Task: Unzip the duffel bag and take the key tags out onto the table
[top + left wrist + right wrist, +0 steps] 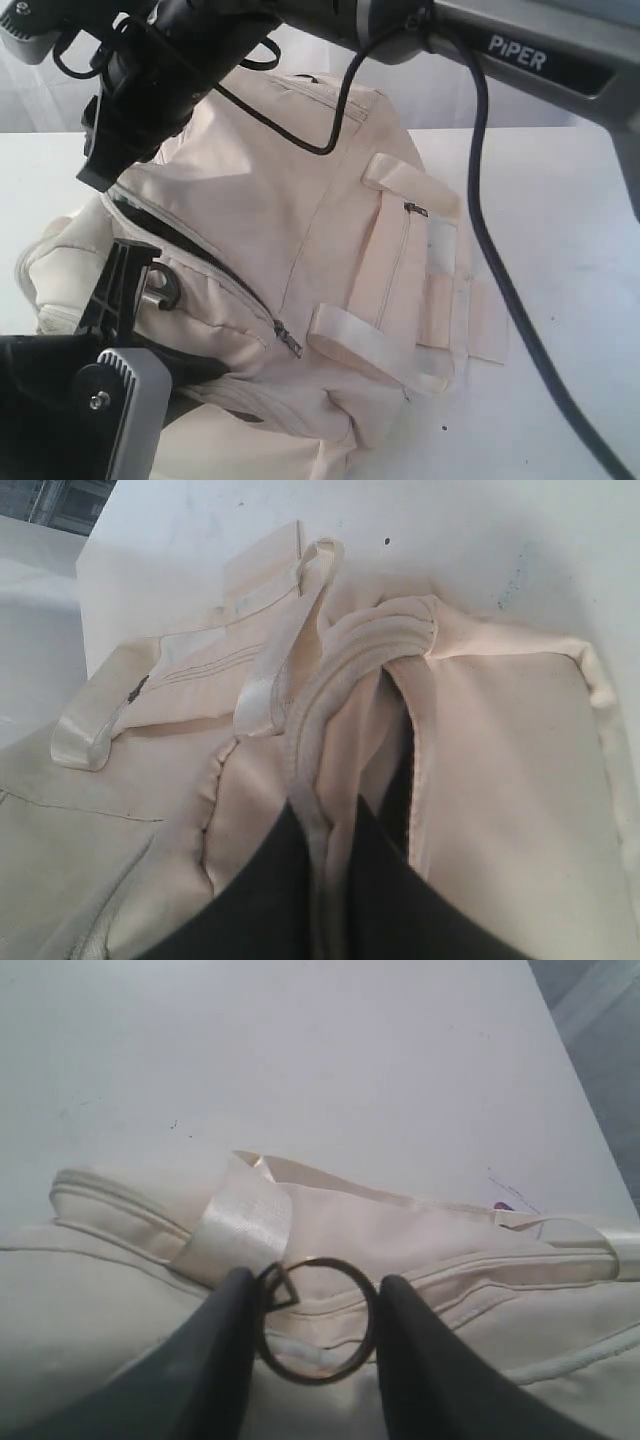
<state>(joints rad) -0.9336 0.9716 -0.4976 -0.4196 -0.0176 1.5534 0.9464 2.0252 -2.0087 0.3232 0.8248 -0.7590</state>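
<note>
Duffel bag [300,220] lying on the table [560,250]; key tags unseen. Right gripper [317,1285] pinches the zipper-pull ring [318,1372]; left gripper [325,815] clamps a piped seam. Risk: the thin ring slips out, or the seam pulls free and the bag drags.

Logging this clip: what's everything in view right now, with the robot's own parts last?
duffel bag: one, cream, lying mid-table, main zip partly open onto a dark inside
metal ring: one, dark, on the bag's zip
table: one, white, under the bag
cable: one, black, hanging from the right arm
key tags: none in view
left gripper: one, black, shut on a piped seam of the bag
right gripper: one, black, closed on the ring
</note>
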